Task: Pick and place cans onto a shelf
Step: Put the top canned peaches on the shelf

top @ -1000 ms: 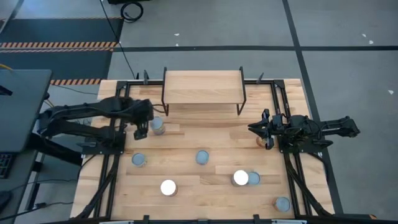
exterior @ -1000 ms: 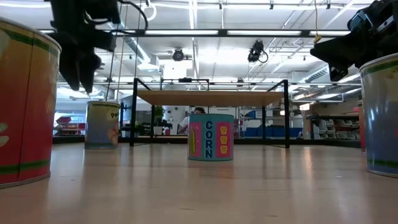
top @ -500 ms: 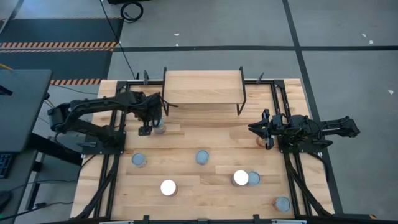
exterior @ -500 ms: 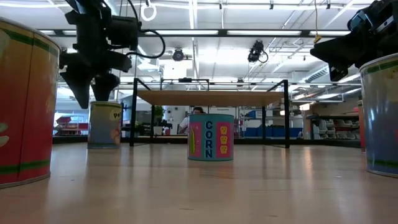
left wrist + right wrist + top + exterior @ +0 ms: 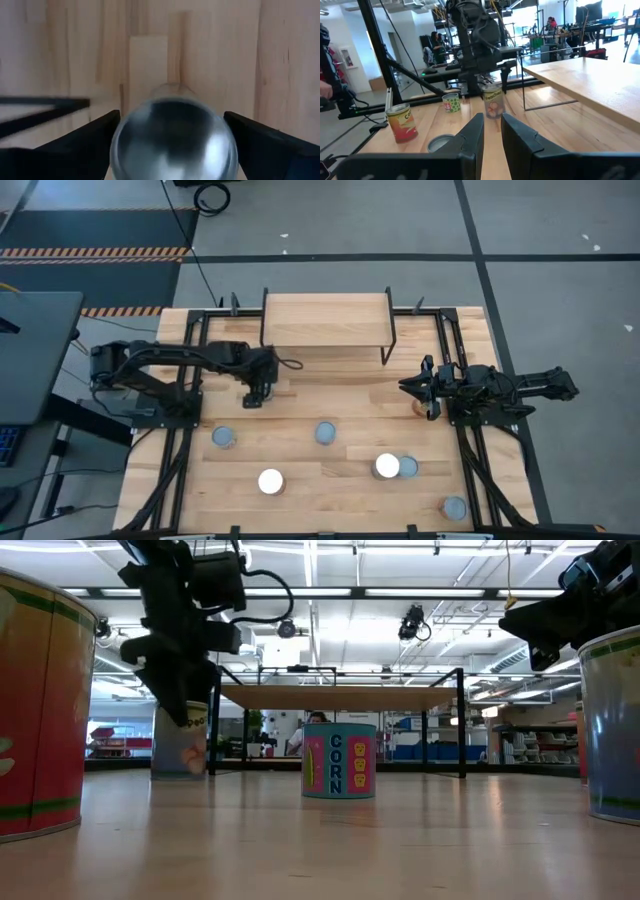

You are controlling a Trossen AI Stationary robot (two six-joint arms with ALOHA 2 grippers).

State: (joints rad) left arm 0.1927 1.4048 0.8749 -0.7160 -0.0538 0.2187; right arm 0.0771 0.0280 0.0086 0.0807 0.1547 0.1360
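Left gripper (image 5: 172, 145) now lowered, fingers spread around can (image 5: 173, 137) (right gripper (image 5: 491, 131) nearly closed, empty).

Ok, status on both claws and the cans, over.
Left claw open, straddling the silver-topped can by the light wood shelf. Right claw nearly closed, empty, waiting. Nothing blocking.

From above, your left tool (image 5: 258, 394) covers the can (image 5: 173, 137) under it, so you can't see its top there. In the left wrist view that can is blurred and cut off at the lower edge. In the low view, two near cans (image 5: 38, 705) (image 5: 610, 725) are cut by the side edges, and the left tool hides the top of the far can's label.
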